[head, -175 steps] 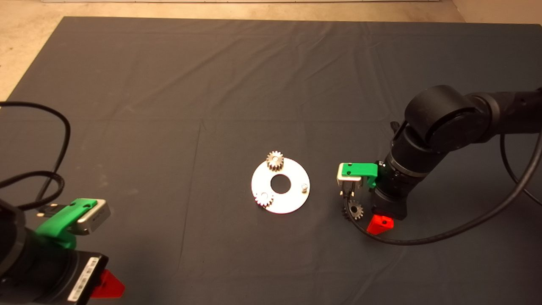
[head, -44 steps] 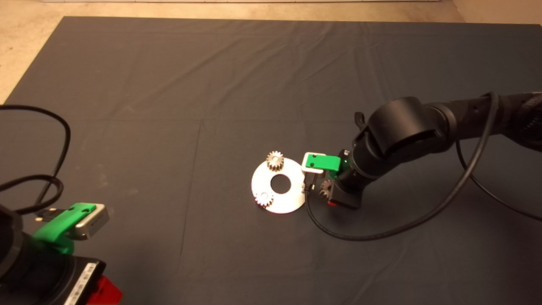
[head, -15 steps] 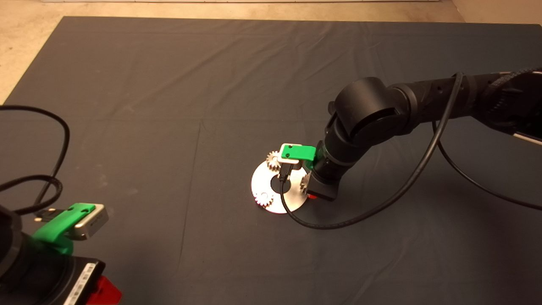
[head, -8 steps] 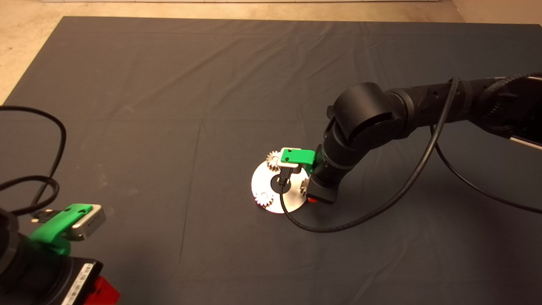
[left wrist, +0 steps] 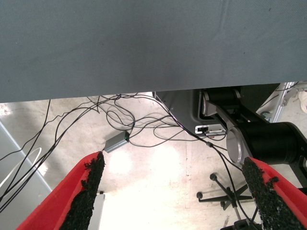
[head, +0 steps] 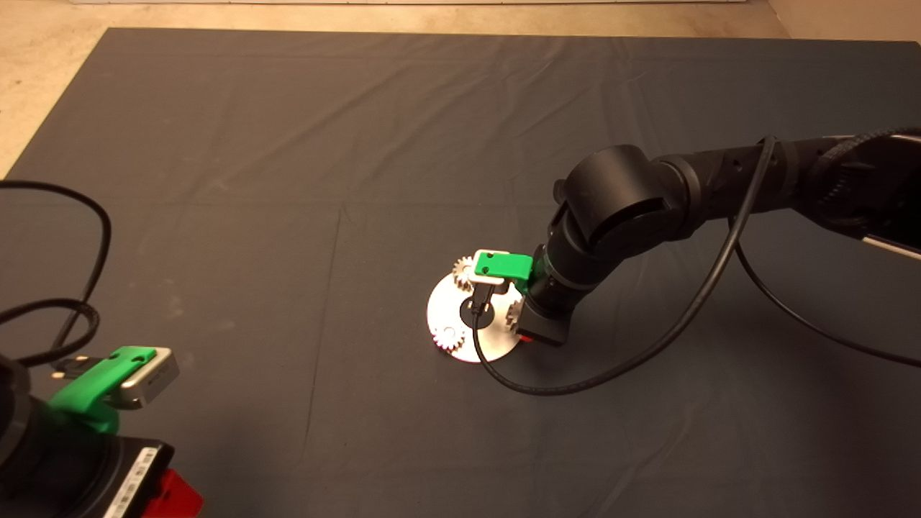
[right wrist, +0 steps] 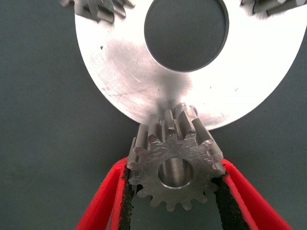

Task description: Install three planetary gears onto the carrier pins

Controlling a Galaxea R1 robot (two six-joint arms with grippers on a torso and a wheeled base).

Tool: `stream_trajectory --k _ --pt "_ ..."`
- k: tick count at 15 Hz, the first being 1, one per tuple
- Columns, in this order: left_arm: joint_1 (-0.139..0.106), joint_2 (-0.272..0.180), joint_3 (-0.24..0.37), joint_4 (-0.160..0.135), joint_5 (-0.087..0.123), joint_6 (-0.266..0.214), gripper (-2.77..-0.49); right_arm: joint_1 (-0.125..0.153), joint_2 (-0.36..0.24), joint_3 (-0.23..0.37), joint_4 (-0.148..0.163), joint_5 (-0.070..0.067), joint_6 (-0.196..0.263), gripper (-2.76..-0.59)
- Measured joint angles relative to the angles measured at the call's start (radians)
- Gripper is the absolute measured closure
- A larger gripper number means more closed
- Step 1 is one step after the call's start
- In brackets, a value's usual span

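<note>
My right gripper is shut on one planetary gear, a silvery toothed wheel with a round bore. It hangs over the right rim of the pale metal disc. A bare carrier pin stands just past the held gear's teeth and is not inside the bore. The held gear shows beside the black wrist in the head view. Two other gears sit on their pins on the disc; the far one is half hidden by the green camera mount. My left gripper is parked at the lower left, open.
A black cable loops over the mat in front of the disc, and another cable curls at the left. The left wrist view looks past the mat edge at a floor with wires and a stand.
The right arm has carried the gear from the mat at the right over to the disc's right rim. In the last half second it shifted only slightly. The left arm stayed parked.
</note>
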Motion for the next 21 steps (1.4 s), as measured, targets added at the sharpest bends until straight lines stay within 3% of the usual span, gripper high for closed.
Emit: stream_trajectory --k 12,21 --pt "0.0 0.0 0.0 0.0 0.0 0.0 -2.04 0.0 0.0 0.0 -0.057 0.001 0.0 -1.04" --pt "0.0 0.0 0.0 0.0 0.0 0.0 -2.04 0.0 0.014 0.0 -0.065 0.001 0.0 -1.04"
